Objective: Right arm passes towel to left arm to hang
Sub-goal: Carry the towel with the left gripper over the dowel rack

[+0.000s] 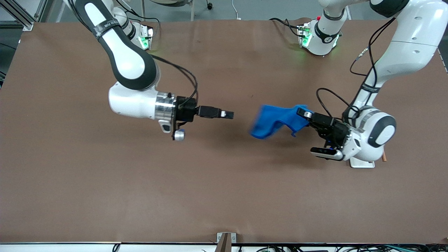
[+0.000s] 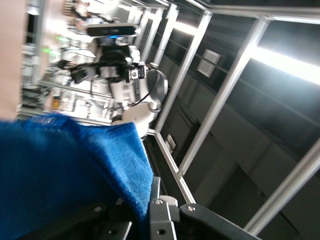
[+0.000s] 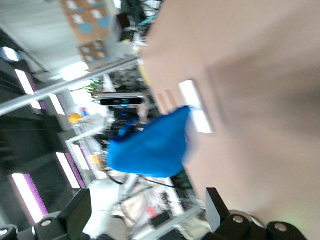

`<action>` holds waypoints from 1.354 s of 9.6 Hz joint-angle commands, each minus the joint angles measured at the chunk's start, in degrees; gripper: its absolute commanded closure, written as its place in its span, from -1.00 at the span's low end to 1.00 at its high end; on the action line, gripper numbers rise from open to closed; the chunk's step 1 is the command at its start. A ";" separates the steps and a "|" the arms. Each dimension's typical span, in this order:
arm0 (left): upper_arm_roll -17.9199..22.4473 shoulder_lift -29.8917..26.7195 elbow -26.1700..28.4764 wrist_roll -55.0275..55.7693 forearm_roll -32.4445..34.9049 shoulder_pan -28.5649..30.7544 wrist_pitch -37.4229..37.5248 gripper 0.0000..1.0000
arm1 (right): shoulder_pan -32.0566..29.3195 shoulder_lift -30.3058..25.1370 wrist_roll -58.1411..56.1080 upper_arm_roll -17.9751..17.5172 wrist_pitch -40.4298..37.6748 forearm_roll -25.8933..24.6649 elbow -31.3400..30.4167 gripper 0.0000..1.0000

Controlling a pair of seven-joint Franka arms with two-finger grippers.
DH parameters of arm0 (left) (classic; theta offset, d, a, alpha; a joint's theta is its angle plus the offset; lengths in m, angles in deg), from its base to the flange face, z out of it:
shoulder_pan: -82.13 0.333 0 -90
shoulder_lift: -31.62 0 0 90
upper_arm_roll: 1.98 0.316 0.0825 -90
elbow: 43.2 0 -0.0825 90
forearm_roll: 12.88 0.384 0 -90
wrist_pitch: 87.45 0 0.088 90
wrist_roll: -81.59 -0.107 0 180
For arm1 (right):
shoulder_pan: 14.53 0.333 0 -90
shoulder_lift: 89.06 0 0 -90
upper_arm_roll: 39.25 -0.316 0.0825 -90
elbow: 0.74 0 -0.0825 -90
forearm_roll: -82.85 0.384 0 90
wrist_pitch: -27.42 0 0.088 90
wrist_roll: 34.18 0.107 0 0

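While the left gripper's (image 1: 303,112) jaws clamp one end of the towel (image 1: 276,120), it hangs in the air over the desk (image 1: 224,196) toward the left arm's edge. Right gripper (image 1: 229,114), jaws wide and empty, hovers mid-desk. Held by so little cloth, the towel could slip free when hung.

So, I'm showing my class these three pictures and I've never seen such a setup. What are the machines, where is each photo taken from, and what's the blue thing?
Two white robot arms stand at a brown table. The wide picture looks down from a high camera facing them. The other two come from cameras on each arm's wrist. The left gripper is shut on the towel, a blue cloth hanging in the air above the table. The right gripper is open and holds nothing, pointing toward the towel across a gap. Each wrist view shows the towel too.
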 commanded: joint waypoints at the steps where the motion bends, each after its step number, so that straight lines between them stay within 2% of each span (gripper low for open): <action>1: 2.28 -4.30 0.74 6.32 6.81 -0.47 -5.91 1.00 | -6.70 -2.98 8.71 -0.50 -7.20 -17.84 -1.74 -1.00; 3: 2.90 -9.75 0.65 16.42 14.88 -0.38 -11.64 1.00 | -13.74 -6.04 12.45 -0.24 -13.56 -37.92 -1.57 -1.00; 4: 2.90 -13.17 0.74 21.00 20.42 -0.38 -14.28 1.00 | -15.51 -7.63 12.46 1.42 -15.41 -46.19 -1.48 -1.00; 5: 2.90 -15.56 0.39 25.22 25.78 -0.29 -15.69 1.00 | -15.44 -9.04 12.11 5.78 -15.95 -53.32 -1.04 -1.00; 7: 2.99 -19.87 0.30 32.70 37.64 -0.29 -18.15 1.00 | -15.44 -11.93 10.01 10.82 -16.04 -67.47 -0.60 -1.00; 8: 2.99 -21.54 0.30 35.08 44.49 -0.29 -19.21 1.00 | -15.27 -13.43 7.56 14.32 -17.61 -69.63 -0.43 -1.00; 10: 2.90 -23.75 0.30 40.35 56.72 -0.38 -20.37 1.00 | -13.35 -18.16 0.45 21.61 -22.69 -69.74 0.62 -1.00; 11: 2.90 -24.45 0.74 42.82 60.08 -0.12 -20.37 1.00 | -12.46 -21.06 -0.11 24.09 -25.77 -69.74 0.80 -1.00; 12: 2.90 -24.63 0.74 45.19 65.68 -0.03 -20.28 1.00 | -12.46 -23.01 -0.72 24.81 -29.71 -70.52 1.59 -1.00; 13: 2.90 -24.46 0.91 45.74 71.39 -0.03 -20.37 1.00 | -12.46 -23.72 -1.51 24.73 -34.71 -73.49 4.29 -1.00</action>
